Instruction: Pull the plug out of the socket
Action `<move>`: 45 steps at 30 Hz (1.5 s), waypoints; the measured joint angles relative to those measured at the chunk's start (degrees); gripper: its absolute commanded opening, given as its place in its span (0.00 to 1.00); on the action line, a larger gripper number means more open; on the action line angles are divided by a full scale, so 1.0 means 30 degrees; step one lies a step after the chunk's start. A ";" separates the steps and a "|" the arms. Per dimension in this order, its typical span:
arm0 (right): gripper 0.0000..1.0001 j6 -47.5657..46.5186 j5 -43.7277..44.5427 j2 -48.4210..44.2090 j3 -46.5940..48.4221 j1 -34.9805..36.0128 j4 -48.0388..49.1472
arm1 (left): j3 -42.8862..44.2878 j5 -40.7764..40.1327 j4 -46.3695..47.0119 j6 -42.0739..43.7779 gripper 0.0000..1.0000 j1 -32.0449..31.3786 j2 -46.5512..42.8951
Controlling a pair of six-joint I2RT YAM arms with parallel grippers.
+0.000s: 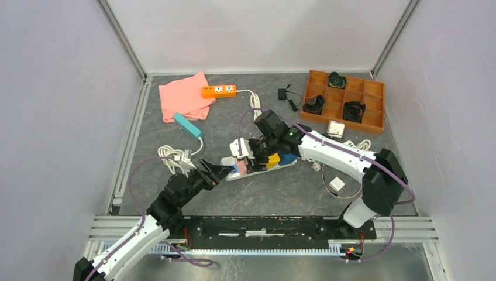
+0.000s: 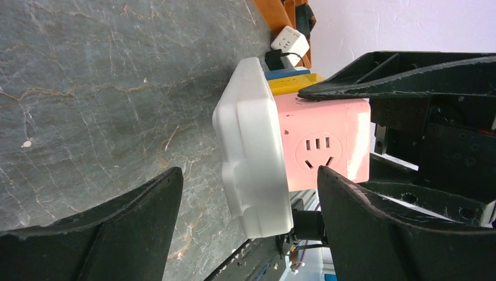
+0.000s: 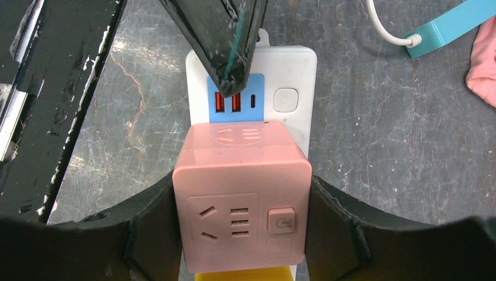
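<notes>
The socket, a white power strip (image 1: 286, 165), lies mid-table and carries pink, yellow (image 1: 272, 158) and blue (image 1: 286, 157) cube plugs. My right gripper (image 1: 245, 161) is shut on the pink cube plug (image 3: 240, 193), one finger pressed on each side. Beyond the plug, the strip's end (image 3: 292, 76) shows USB ports and a button. My left gripper (image 1: 219, 172) is open. Its fingers (image 2: 374, 228) straddle the strip's white end (image 2: 251, 152), one on the table side and one on the plug side. One left finger (image 3: 225, 41) hangs over the USB ports.
Orange power strip (image 1: 219, 91) and pink cloth (image 1: 184, 96) at the back left, teal strip (image 1: 187, 125) near them. Coiled white cord (image 1: 175, 158) by the left arm. Orange tray (image 1: 371, 123) at the back right, white adapters (image 1: 336, 129) (image 1: 337, 185) beside the right arm.
</notes>
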 measured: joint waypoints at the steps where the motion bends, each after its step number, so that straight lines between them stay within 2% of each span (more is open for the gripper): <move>1: 0.00 -0.0007 -0.0058 0.0000 -0.0015 0.0000 -0.0007 | 0.0000 0.0044 0.0357 -0.0124 0.86 0.0000 0.0539; 4: 0.00 0.0000 -0.0131 0.0000 -0.0095 -0.0007 0.0087 | 0.0000 0.0197 0.1355 -0.0393 0.82 0.0000 0.1982; 6: 0.00 0.0007 -0.0124 0.0000 -0.0175 0.0000 0.0182 | 0.0000 0.0328 0.1858 -0.0488 0.74 0.0000 0.2856; 10: 0.00 0.0036 -0.0095 -0.0007 -0.0379 0.0000 0.0408 | 0.0007 0.0364 0.2506 -0.0772 0.43 0.0000 0.3891; 12: 0.00 0.0066 -0.0080 -0.0007 -0.0546 0.0000 0.0568 | 0.0029 0.0393 0.2900 -0.0925 0.33 -0.0022 0.4022; 16: 0.00 0.0168 -0.0080 -0.0015 -0.0576 -0.0015 0.0678 | 0.0029 0.0466 0.3322 -0.1158 0.04 -0.0015 0.4218; 28: 0.00 0.0036 -0.0998 -0.0270 -0.0401 -0.0517 0.0240 | 0.0029 0.0350 0.3140 -0.1158 0.02 -0.0051 0.4087; 37: 0.00 -0.1268 -0.3177 -0.4095 -0.0240 -0.1974 -0.0452 | 0.0007 0.0313 0.3009 -0.1158 0.02 -0.0087 0.4080; 45: 0.00 -0.0226 -0.4488 -0.5107 -0.0379 -0.6251 0.0466 | -0.0015 0.0153 0.2579 -0.1137 0.02 -0.0087 0.3541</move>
